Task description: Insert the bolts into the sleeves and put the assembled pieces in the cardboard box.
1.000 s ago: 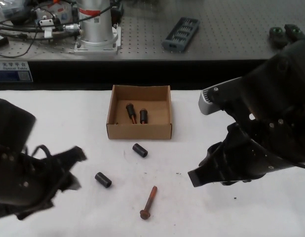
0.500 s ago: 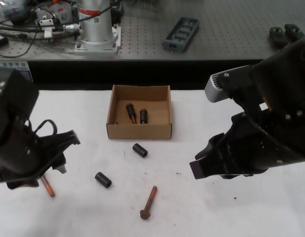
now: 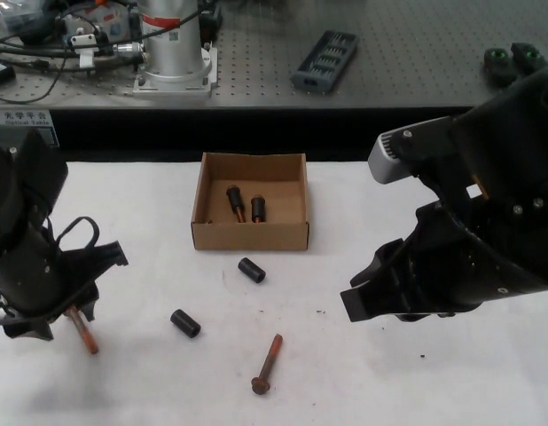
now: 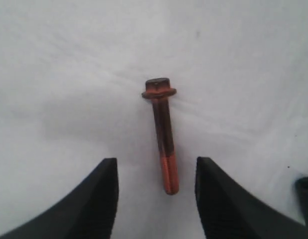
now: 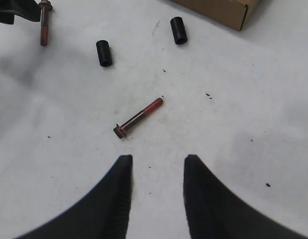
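A copper-coloured bolt (image 4: pixel 162 134) lies on the white bench between the fingers of my open left gripper (image 4: pixel 155 164), its head pointing away from the wrist. From above, this bolt (image 3: pixel 82 332) sticks out under the left gripper (image 3: pixel 70 312) at the far left. A second bolt (image 3: pixel 266 364) (image 5: pixel 139 118) lies near the front centre, just ahead of my open right gripper (image 5: pixel 158 162) (image 3: pixel 361 306), which holds nothing. Two black sleeves (image 3: pixel 251 270) (image 3: pixel 185 323) lie loose in front of the cardboard box (image 3: pixel 250 237). Inside the box are two assembled pieces (image 3: pixel 234 202) (image 3: pixel 257 209).
The white bench top spreads wide around the parts. Behind it is a perforated metal table with a metal post (image 3: pixel 172 40), cables and a dark slotted block (image 3: pixel 324 59). The right arm's bulk covers the bench's right side.
My left arm has moved left and a little back, lowering, and settled over the left bolt, which now shows beneath it. The right arm shifted slightly, then held still.
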Action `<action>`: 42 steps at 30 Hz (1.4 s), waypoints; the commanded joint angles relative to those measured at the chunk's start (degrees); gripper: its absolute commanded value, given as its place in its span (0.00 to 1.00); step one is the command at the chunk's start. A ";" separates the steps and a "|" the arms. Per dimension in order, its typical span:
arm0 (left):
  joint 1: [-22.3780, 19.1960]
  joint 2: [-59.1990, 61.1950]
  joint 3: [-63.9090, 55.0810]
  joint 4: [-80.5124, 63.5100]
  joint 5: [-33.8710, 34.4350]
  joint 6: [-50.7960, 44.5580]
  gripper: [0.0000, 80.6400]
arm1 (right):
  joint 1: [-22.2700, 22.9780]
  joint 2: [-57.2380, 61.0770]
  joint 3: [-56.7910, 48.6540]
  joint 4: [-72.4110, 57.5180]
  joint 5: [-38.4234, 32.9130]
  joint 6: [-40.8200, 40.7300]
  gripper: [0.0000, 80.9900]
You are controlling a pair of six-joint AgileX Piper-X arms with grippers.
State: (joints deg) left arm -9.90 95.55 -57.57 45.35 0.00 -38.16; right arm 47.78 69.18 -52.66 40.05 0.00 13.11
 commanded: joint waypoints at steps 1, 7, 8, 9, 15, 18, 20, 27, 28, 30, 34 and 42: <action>0.17 1.91 -1.22 -0.07 0.31 -1.47 0.43 | -0.29 -0.70 -0.13 -0.78 -0.81 0.18 0.32; 0.17 5.27 -2.72 -0.26 2.00 -5.41 0.43 | -0.29 -0.70 -0.13 -1.16 -0.81 0.18 0.32; 0.17 5.82 -3.16 -0.26 2.00 -5.41 0.43 | -0.29 -0.70 -0.13 -0.91 -0.81 0.18 0.32; 0.17 6.29 -3.53 -0.26 2.00 -5.41 0.43 | -0.29 -0.70 -0.13 -0.88 -0.81 0.18 0.32; 0.17 9.76 -5.89 0.15 2.00 -5.41 0.43 | -0.29 -0.70 -0.13 -0.88 -0.81 0.18 0.32; 0.17 10.68 -5.90 0.55 1.69 -5.83 0.43 | -0.29 -0.70 -0.13 -0.37 -2.59 3.23 0.32; 0.17 11.12 -5.90 1.55 0.00 -5.83 0.43 | -0.29 -0.70 -0.13 -0.27 -4.08 4.70 0.32; 0.57 11.28 -5.90 1.00 -1.21 -7.62 0.25 | -0.29 -0.70 -0.13 -0.27 -4.46 4.85 0.32; 0.68 11.28 -5.90 1.01 -1.19 -7.83 0.20 | -0.29 -0.70 -0.13 -0.27 -4.46 4.85 0.32; 0.86 11.28 -5.90 1.01 -0.78 -7.83 0.09 | -0.29 -0.70 -0.13 -0.37 -4.46 4.85 0.32; 1.27 11.28 -5.90 1.01 0.45 -8.61 0.01 | -0.29 -0.70 -0.13 -0.41 -4.46 4.85 0.32; 2.27 7.36 -5.90 -3.63 3.25 -4.12 0.01 | -0.67 0.39 -0.13 -2.94 -5.15 -4.10 0.28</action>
State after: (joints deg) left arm -7.83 104.28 -63.08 44.85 3.55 -44.18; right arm 47.62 69.45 -52.66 38.26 -4.46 11.31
